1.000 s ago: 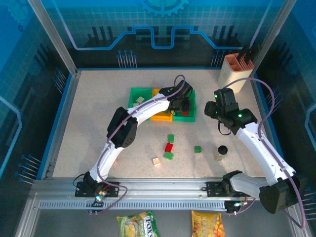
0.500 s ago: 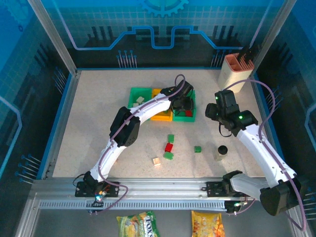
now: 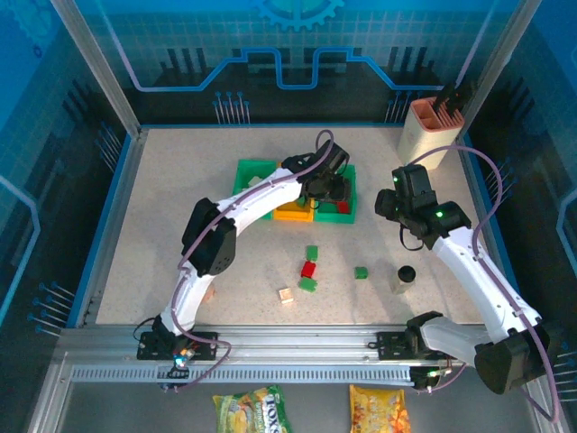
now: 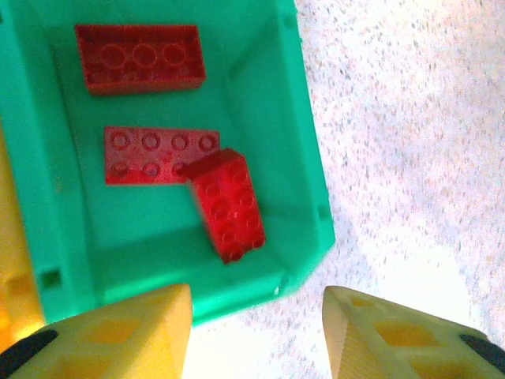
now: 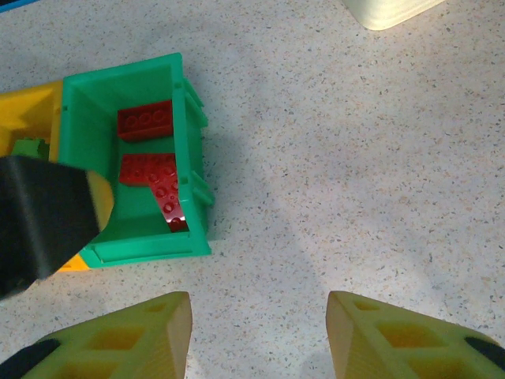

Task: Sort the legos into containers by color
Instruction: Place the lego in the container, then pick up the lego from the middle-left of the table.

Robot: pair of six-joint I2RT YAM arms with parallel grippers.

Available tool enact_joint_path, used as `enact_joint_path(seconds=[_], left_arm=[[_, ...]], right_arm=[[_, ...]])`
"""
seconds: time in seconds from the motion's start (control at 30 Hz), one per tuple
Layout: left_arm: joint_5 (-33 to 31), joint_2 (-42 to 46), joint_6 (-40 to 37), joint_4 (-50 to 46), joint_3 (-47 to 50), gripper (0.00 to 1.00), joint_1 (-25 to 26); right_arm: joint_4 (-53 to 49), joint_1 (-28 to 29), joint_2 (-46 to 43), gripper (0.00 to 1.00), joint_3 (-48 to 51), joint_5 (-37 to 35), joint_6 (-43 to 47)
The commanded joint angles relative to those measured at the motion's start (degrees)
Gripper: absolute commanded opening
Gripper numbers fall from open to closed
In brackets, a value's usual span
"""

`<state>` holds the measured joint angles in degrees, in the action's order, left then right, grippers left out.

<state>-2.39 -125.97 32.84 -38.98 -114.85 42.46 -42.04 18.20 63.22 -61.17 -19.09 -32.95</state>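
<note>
Red legos, three in all, lie in the right green bin (image 4: 304, 118): one brick (image 4: 140, 57) at the far end, a flatter piece (image 4: 150, 154) mid-floor, and a tilted brick (image 4: 227, 205) overlapping that piece's corner.

My left gripper (image 4: 256, 332) hangs over the near edge of this bin, fingers spread, nothing between them. Top view agrees: it sits above the right end of the bin row.

My right gripper (image 5: 256, 335) is also spread and empty, over bare table (image 5: 355, 158) just right of the same bin.

Bin row, top view: left green bin (image 3: 245, 171) with a cream piece (image 3: 257, 182) inside, then the orange-yellow bin (image 3: 293, 215), then the right green one.

Loose legos on the table, nearer my bases:
- green brick (image 3: 312, 253)
- red brick (image 3: 308, 269), just below it
- second green brick (image 3: 307, 284), just beside the red
- cream brick (image 3: 287, 295)
- third green brick (image 3: 361, 271), set apart to the right

Dark-capped bottle (image 3: 406, 275) stands right of these.
</note>
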Motion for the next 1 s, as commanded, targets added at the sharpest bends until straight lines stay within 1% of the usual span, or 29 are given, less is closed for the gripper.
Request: enact_joint_path(seconds=[0.0,0.27,0.6,0.8,0.97], left_arm=[[-2.11,3.68,-2.98,-7.17,3.32,0.48,1.78],[-4.86,9.68,-1.67,-12.89,13.08,0.5,4.72],[-3.33,14.6,2.88,-15.13,24.16,0.54,8.62],[-0.42,15.75,4.92,-12.09,30.17,0.56,9.79],[2.76,15.45,6.0,-9.11,32.9,0.58,10.49]], right_arm=[[-0.83,-0.79,0.25,0.49,-1.42,0.18,-0.1],[-0.79,-0.79,1.38,0.49,-2.03,1.16,-0.1],[-0.85,-0.79,1.29,0.49,-1.7,1.12,-0.19],[-0.89,-0.79,1.29,0.49,-1.39,1.36,-0.23],[-0.9,-0.79,1.18,0.49,-1.15,1.16,-0.32]])
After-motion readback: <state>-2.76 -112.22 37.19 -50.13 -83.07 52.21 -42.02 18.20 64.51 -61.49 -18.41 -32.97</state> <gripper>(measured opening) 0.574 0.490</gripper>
